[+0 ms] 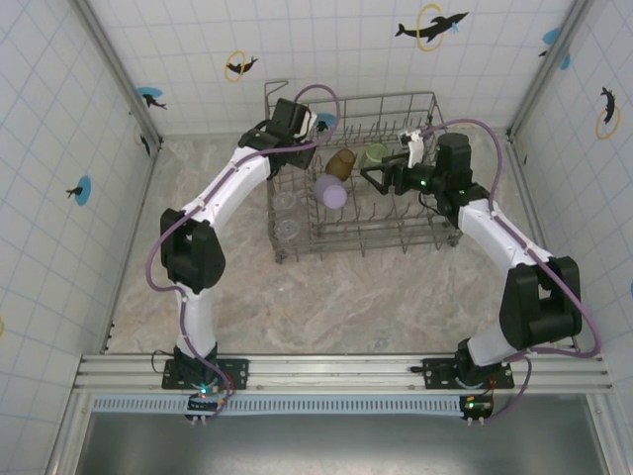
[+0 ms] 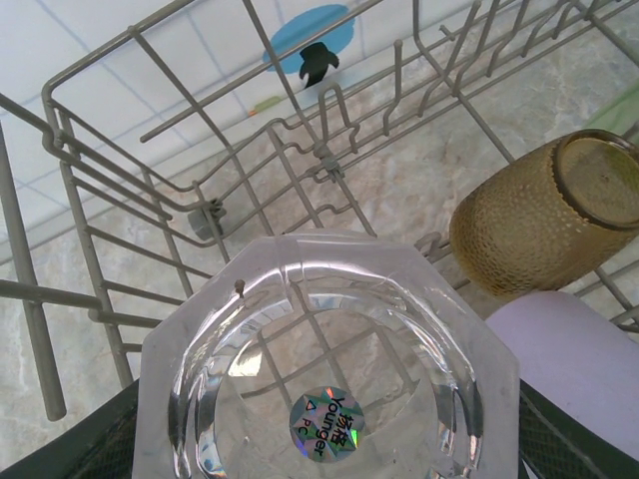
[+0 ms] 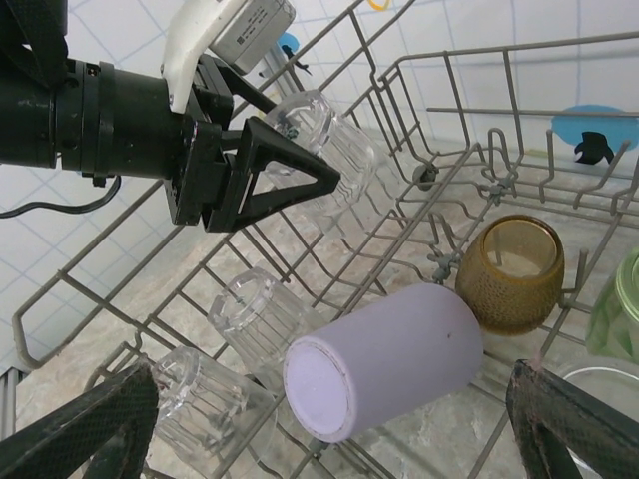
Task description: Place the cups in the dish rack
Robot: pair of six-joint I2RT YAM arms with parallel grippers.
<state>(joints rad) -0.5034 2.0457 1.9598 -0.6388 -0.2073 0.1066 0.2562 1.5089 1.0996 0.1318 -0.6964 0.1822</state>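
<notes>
While left hand (image 3: 315, 150) grips clear cup (image 2: 324, 369) | right hand (image 3: 329, 424) wide open

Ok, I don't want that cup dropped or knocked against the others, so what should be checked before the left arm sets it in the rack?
1. Grip: the left gripper is closed on the clear cup: ok.
2. Landing spot: the dish rack is bare just beyond the held cup: ok.
3. Neighbours: the amber cup and the lilac cup lie off to one side, apart from it: ok.
4. Other arm: the right gripper is open, empty and apart from the left one: ok.
5. Whether the cup is lined up with its slot: cannot tell.
</notes>
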